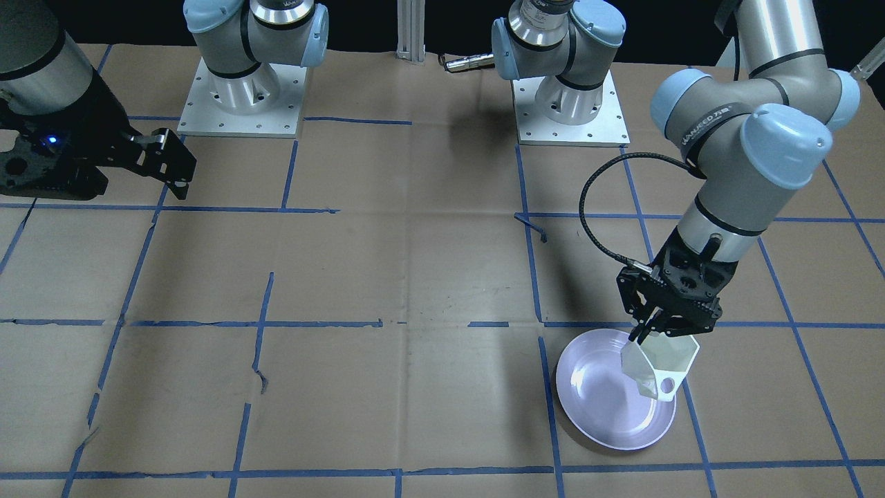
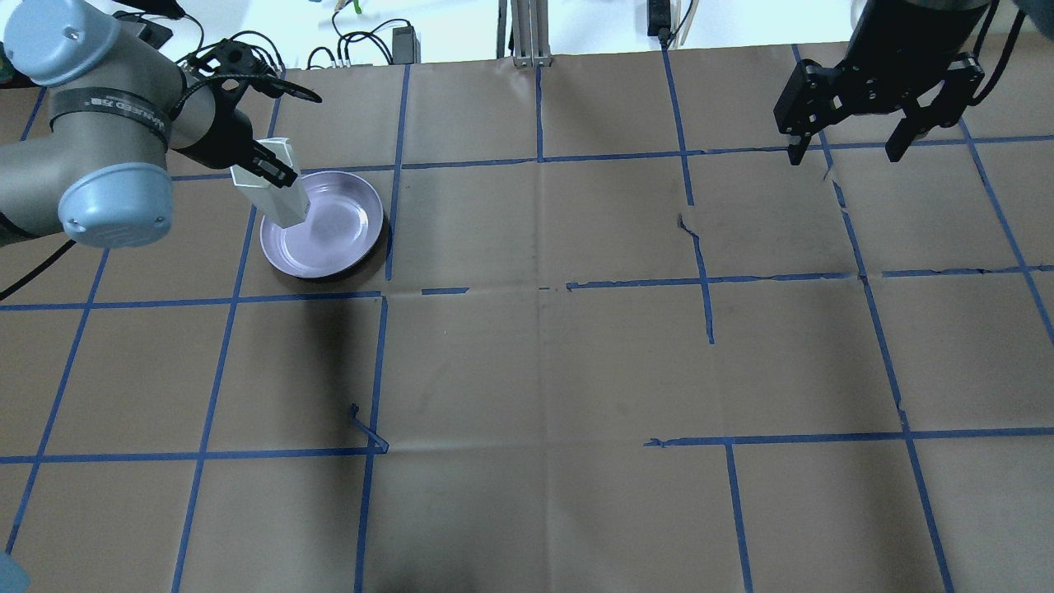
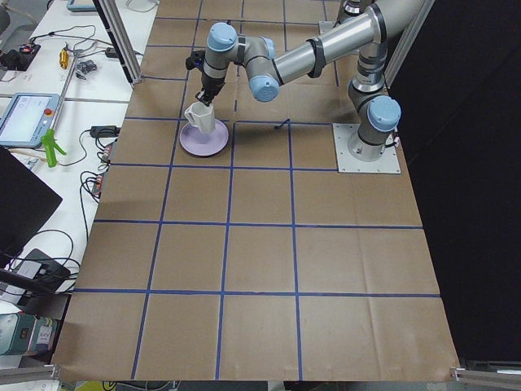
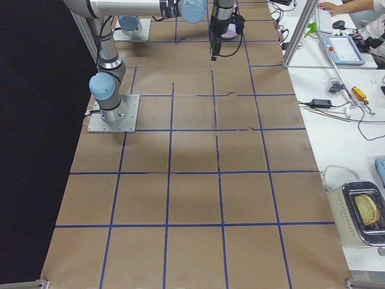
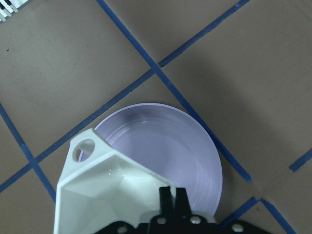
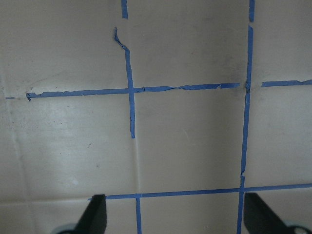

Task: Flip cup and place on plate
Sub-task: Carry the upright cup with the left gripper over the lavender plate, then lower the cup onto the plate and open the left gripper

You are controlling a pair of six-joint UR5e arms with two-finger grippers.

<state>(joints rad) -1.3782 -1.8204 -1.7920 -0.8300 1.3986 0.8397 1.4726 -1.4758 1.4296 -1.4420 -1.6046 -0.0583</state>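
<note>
The white faceted cup (image 1: 657,366) hangs mouth-up and tilted from my left gripper (image 1: 646,337), which is shut on its rim. It hangs over the edge of the pale lavender plate (image 1: 601,408); whether its base touches the plate I cannot tell. The handle points toward the camera in the front view. In the overhead view the cup (image 2: 276,185) is over the plate's (image 2: 333,239) left rim. The left wrist view shows the cup (image 5: 107,190) and the plate (image 5: 170,146) below. My right gripper (image 2: 848,152) is open and empty, far off at the table's back right.
The table is covered in brown paper with a blue tape grid (image 2: 539,288). The two arm bases (image 1: 238,97) stand at the robot's side. Cables and desks (image 3: 49,122) lie beyond the table's far edge.
</note>
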